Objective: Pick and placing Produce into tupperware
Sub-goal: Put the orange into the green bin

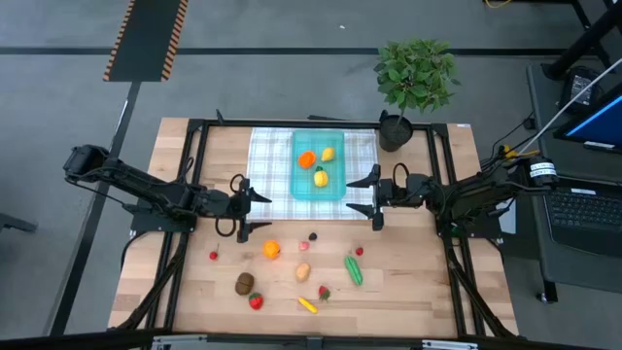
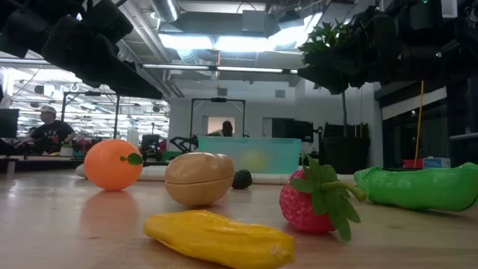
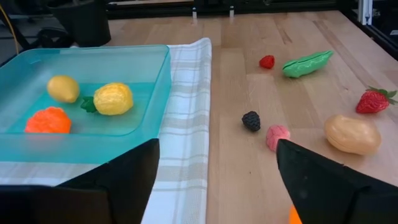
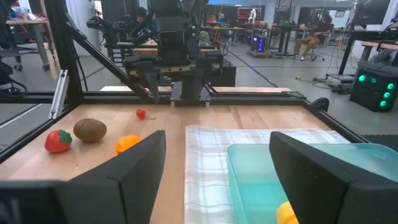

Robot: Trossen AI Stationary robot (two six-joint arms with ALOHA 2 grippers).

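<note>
I'm holding both the left gripper (image 1: 255,208) and right gripper (image 1: 366,202) spread and empty, worrying the round orange (image 1: 271,249) just below the left gripper rolls away from the tupperware (image 1: 320,190).

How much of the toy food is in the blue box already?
Three pieces sit in the blue box: an orange fruit, a lemon and a pineapple. Nothing is being carried; the left hand and right hand are open and empty. About ten pieces remain on the table, including the green pod.
</note>
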